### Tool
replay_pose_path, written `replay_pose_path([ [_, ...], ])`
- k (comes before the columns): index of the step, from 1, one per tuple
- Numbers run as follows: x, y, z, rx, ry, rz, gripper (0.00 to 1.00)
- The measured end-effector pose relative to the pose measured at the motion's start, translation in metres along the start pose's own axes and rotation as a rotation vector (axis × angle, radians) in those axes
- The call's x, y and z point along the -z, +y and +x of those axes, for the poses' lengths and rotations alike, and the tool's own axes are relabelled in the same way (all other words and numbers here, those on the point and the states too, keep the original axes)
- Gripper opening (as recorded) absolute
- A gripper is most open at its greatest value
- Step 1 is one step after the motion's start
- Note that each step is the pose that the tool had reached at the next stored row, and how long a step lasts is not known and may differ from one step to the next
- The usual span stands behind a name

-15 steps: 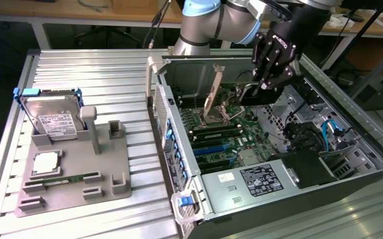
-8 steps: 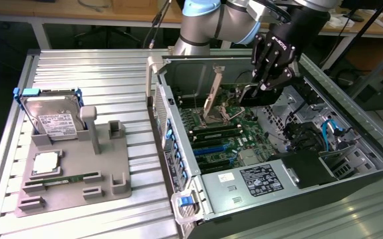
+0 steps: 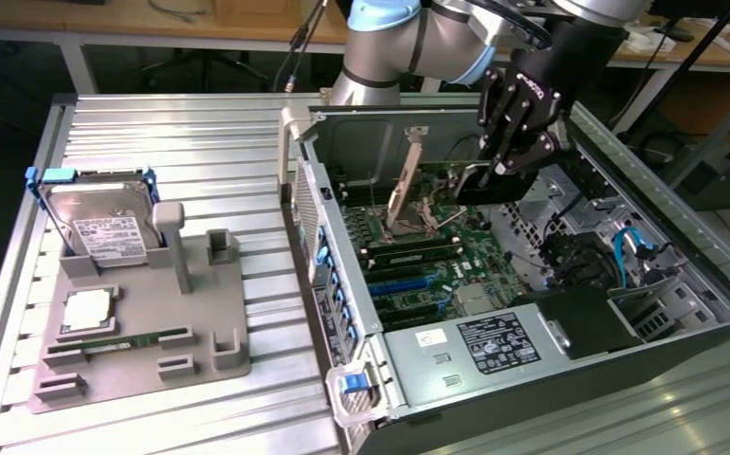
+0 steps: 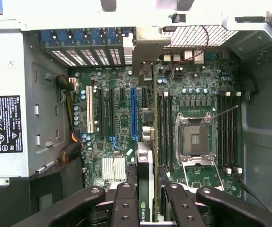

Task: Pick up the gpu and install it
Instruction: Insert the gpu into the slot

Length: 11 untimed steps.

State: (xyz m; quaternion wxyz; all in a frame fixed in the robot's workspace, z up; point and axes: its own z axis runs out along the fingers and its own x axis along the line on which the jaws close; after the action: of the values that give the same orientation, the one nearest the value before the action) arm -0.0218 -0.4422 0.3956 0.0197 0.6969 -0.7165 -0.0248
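Gripper (image 4: 145, 208) was clamped narrow on the gpu (image 4: 144, 165), held edge-on above the motherboard (image 4: 122, 118); it looked light, stiff and fragile, best gripped by its bare board edges.

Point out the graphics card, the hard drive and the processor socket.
graphics card (image 4: 144, 182): wrist view, on the thin edge facing the camera.
hard drive (image 3: 108, 235): exterior view, on its white label.
processor socket (image 4: 194, 138): wrist view, at its middle.
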Motion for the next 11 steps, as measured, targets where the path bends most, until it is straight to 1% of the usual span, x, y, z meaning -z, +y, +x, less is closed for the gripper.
replay_pose_path([
  [11,-0.0039,-0.0003,0.0,0.001,0.0,0.0,0.27],
])
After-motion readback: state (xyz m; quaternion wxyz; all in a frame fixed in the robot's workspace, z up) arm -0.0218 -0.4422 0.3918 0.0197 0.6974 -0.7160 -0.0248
